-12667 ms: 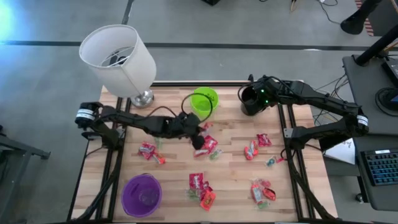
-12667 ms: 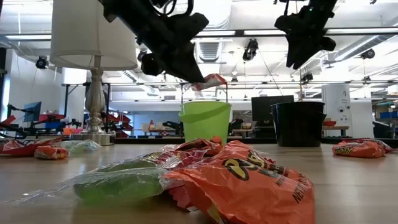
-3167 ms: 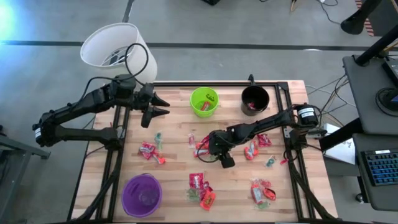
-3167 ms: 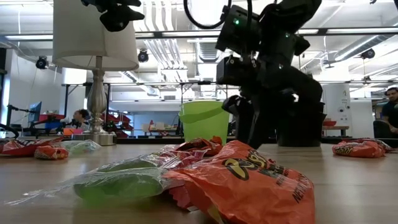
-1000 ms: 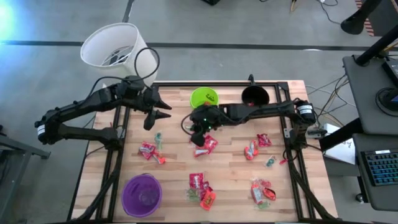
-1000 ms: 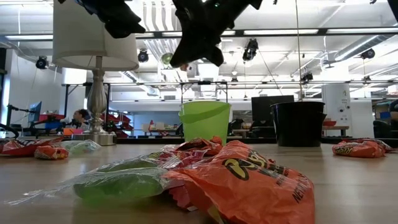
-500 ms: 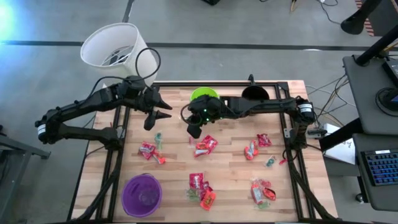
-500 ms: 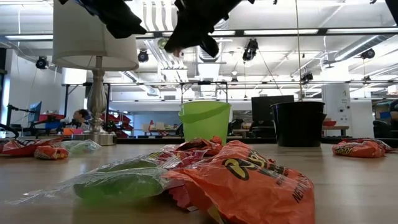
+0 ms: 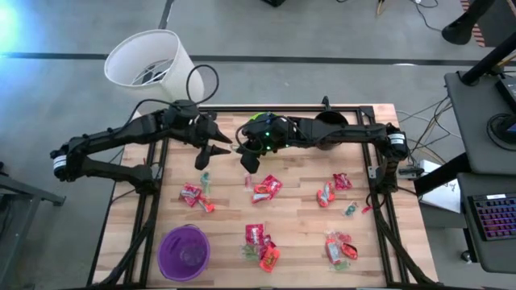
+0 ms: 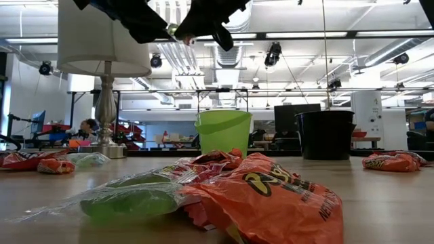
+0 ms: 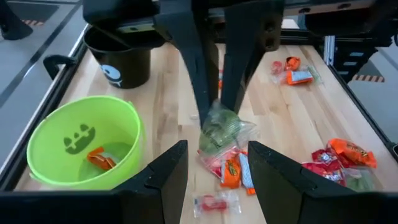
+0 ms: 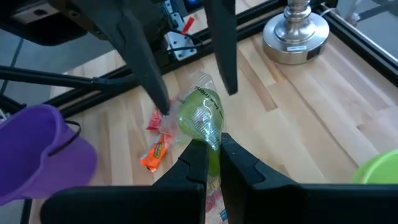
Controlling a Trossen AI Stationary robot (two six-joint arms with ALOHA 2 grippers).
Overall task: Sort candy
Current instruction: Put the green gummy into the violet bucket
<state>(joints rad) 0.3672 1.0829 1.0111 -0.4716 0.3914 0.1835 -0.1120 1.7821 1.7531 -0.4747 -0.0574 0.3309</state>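
My right gripper (image 12: 208,149) hangs high over the table's far middle, shut on a green candy (image 12: 200,115). My left gripper (image 11: 216,146) is open and faces it from the left. Its two fingers (image 12: 146,68) stand on either side of the green candy (image 11: 219,124); I see no touch. Several red and orange candy packets (image 9: 266,189) lie on the wooden table (image 9: 226,217). The green cup (image 11: 84,146) holds one orange candy. My right gripper pinches one end of the green candy's crinkly wrapper (image 12: 210,138) between its two fingers. The fingers (image 11: 202,81) point down at it from above. The candy hangs at their tips, lifted clear of the table.
A black cup (image 9: 330,122) stands at the far right, a purple cup (image 9: 184,251) at the near left. A lamp (image 9: 153,64) stands at the far left corner. More candy lies at the right (image 9: 334,185), the near middle (image 9: 258,242) and the left (image 9: 195,197).
My right gripper has risen and gone far toward the table's left, and it has picked the green candy up from the table. My left gripper has risen and moved a little toward the table's left, and its fingers now stand on either side of the candy.
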